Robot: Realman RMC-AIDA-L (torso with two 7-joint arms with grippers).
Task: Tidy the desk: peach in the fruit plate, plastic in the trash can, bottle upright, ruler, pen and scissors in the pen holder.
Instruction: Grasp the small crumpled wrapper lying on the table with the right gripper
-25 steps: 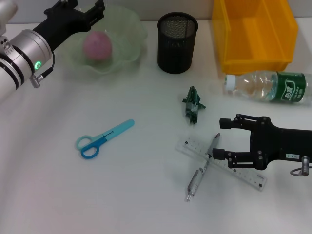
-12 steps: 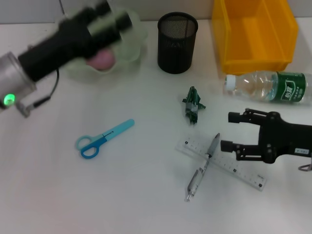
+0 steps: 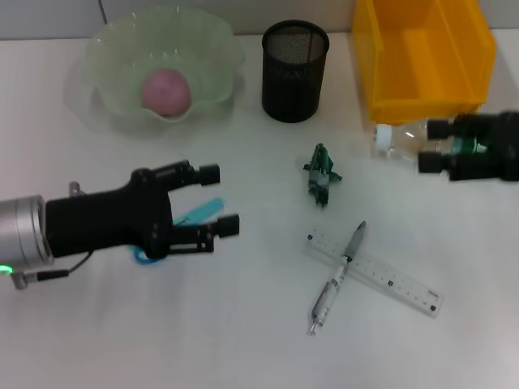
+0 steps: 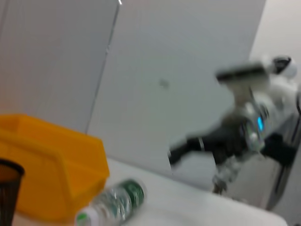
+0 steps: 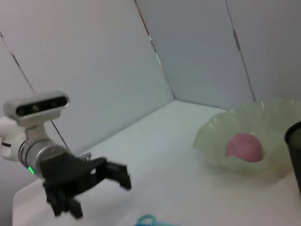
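Note:
The pink peach (image 3: pixel 166 89) lies in the pale green fruit plate (image 3: pixel 105 49). My left gripper (image 3: pixel 217 198) is open and hovers over the blue scissors (image 3: pixel 203 211), which it partly hides. My right gripper (image 3: pixel 434 146) is open, with its fingers well above the lying bottle (image 3: pixel 389 139), whose body it mostly hides. The green plastic scrap (image 3: pixel 322 174) lies mid-table. The pen (image 3: pixel 336 279) lies across the clear ruler (image 3: pixel 381 275). The black mesh pen holder (image 3: pixel 295 71) stands at the back. The right wrist view shows the peach (image 5: pixel 243 146) and my left gripper (image 5: pixel 113 174).
A yellow bin (image 3: pixel 422 57) stands at the back right, just behind the bottle. The left wrist view shows the bin (image 4: pixel 47 165), the lying bottle (image 4: pixel 115 200) and my right arm (image 4: pixel 221 141) farther off.
My left arm has swung from the fruit plate down to above the scissors. My right arm has moved from the ruler and pen back to the bottle.

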